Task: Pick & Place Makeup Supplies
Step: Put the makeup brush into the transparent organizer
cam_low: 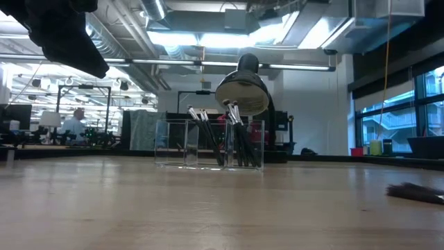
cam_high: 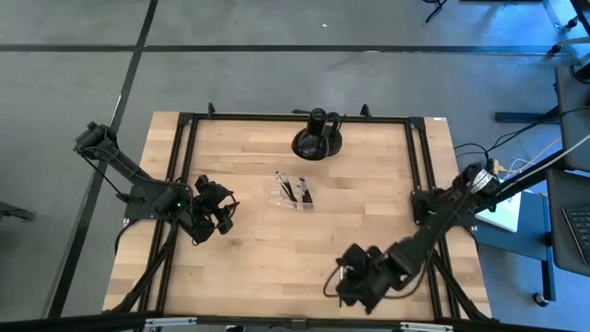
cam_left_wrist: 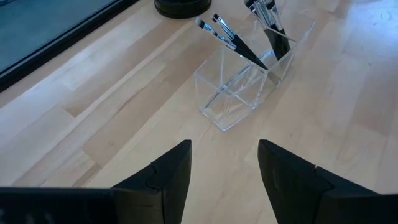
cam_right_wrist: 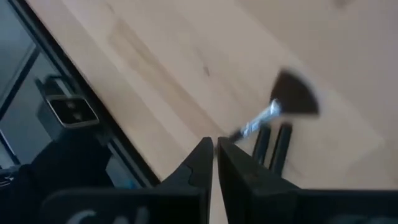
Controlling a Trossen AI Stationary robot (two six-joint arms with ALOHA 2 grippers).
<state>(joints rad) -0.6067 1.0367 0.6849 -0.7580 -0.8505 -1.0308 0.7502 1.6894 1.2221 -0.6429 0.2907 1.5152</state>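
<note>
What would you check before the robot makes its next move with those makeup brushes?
1. Clear organiser upright on the table: ok.
2. Brushes already standing in it, leaning but contained: ok.
3. Right gripper holding a brush: ok; its fingers are shut on the handle of a fan-tipped brush.
4. Left gripper open and empty, facing the organiser: ok.
5. The nearest organiser compartment is free for another brush: ok.
6. Black rounded object stands apart from the organiser: ok.
</note>
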